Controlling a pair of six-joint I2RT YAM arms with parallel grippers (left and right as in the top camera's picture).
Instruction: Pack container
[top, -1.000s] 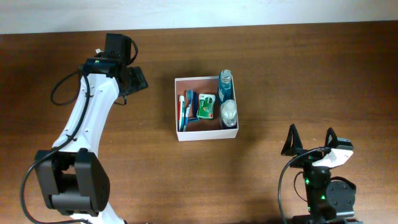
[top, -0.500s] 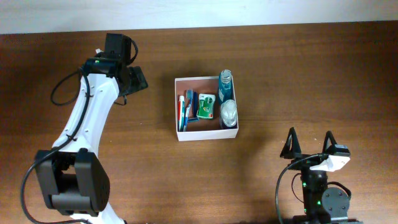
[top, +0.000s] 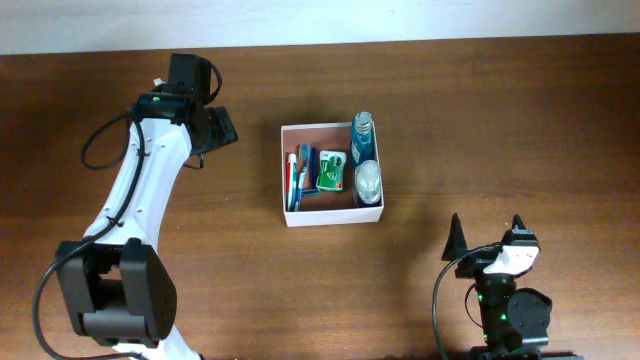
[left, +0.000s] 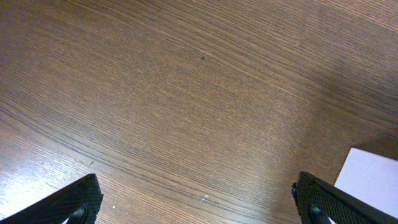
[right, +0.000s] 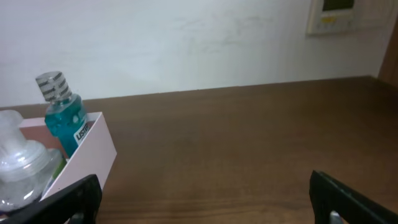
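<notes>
PACK CONTAINER: BOTH ARMS CLEAR OF THE LOADED BOX

The table (top: 500, 120) is dark brown wood and carries everything; the left arm (top: 140, 190) reaches from the near-left corner up toward the far side, which puts its wrist to the left of the box and apart from it. The container (top: 335, 218) sits near the table's centre, between the two arms, where either one can get at it; its white corner shows at the edge of the left wrist view.

The left gripper (left: 199, 208) hangs over bare wood with fingers spread wide and nothing between them; the right gripper (top: 487, 235) stands near the front-right edge, well apart from the box, jaws likewise wide and empty, pointing toward the far wall.

Contents, by size: a blue mouthwash bottle (top: 364, 140) and a clear bottle (top: 368, 180) stand along the right wall, probably so that the long items share one side; a green packet (top: 333, 171) fills the middle; two slim packs (top: 298, 175) lie against the left wall.

No toiletry shows outside the walls, so packing is judged finished or nearly so.
</notes>
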